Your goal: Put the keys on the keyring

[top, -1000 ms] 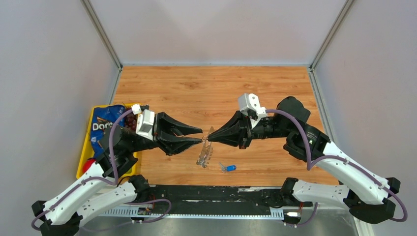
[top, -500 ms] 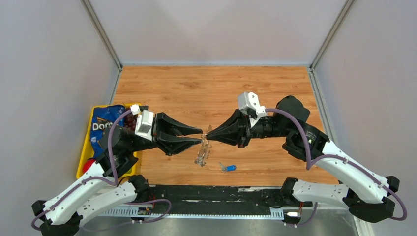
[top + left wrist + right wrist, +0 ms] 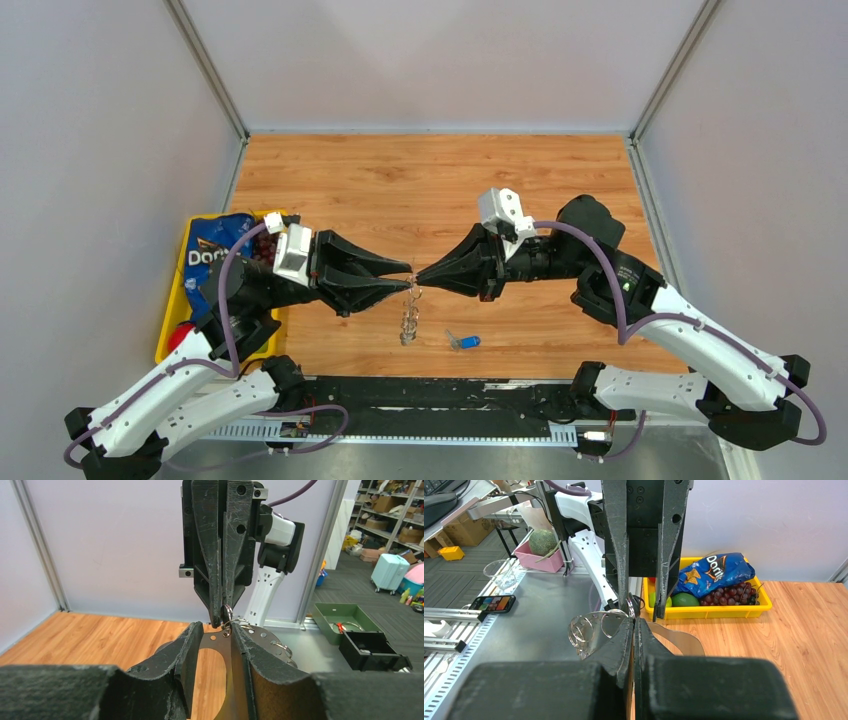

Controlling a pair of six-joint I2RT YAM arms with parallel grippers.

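The keyring (image 3: 408,318), a thin silver hoop fringed with small rings, hangs above the table between my two grippers. My right gripper (image 3: 419,277) is shut on one small ring at the hoop's top. In the right wrist view the hoop (image 3: 591,630) fans out left of the shut tips (image 3: 634,621). My left gripper (image 3: 408,279) is open, and its fingers straddle the hoop's flat band (image 3: 214,641), which lies against the right-hand finger (image 3: 240,647). The blue-headed key (image 3: 464,341) lies on the table, near and right of the hanging hoop.
A yellow bin (image 3: 170,322) stands at the table's left edge with a Doritos bag (image 3: 210,250), grapes (image 3: 729,592) and green fruit in it. The black rail (image 3: 430,395) runs along the near edge.
My right gripper has moved a little left with the keyring, and the hoop now hangs further left under the fingertips. The left gripper and the key have stayed put.
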